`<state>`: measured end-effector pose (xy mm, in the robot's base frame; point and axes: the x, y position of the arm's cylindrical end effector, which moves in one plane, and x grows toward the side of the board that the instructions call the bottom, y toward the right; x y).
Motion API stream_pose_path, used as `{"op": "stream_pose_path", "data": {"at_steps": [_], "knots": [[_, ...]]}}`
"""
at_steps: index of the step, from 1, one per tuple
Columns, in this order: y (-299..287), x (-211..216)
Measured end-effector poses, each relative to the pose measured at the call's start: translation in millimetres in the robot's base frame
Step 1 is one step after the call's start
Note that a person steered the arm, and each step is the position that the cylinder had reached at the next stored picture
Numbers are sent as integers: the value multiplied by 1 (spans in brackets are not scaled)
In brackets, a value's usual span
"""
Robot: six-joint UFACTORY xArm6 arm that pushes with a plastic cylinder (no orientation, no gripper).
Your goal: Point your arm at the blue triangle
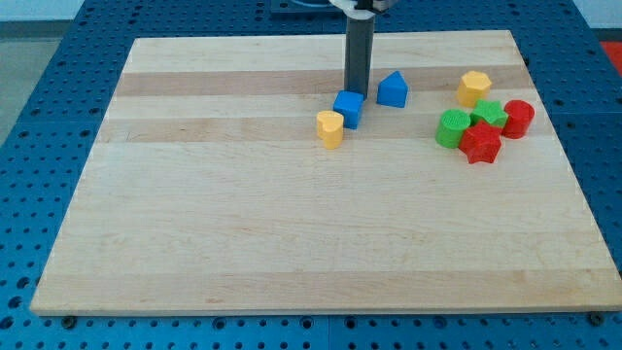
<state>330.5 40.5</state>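
Observation:
The blue triangle (392, 89) sits on the wooden board (292, 214) near the view's top, right of centre. My tip (356, 90) is at the end of the dark rod, just left of the blue triangle with a small gap between them. It stands right behind the blue cube (349, 109), close to or touching its top edge. A yellow heart-shaped block (330, 128) lies just left of and below the blue cube.
At the view's right is a cluster: a yellow hexagon-like block (474, 87), a green star (489, 114), a green round block (452, 128), a red star (480, 143) and a red round block (519, 118). A blue pegboard table surrounds the board.

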Motion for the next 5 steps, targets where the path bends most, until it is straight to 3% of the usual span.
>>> {"op": "stream_pose_path", "data": {"at_steps": [1, 3, 5], "knots": [[-2, -1], [0, -52], [66, -56]]}}
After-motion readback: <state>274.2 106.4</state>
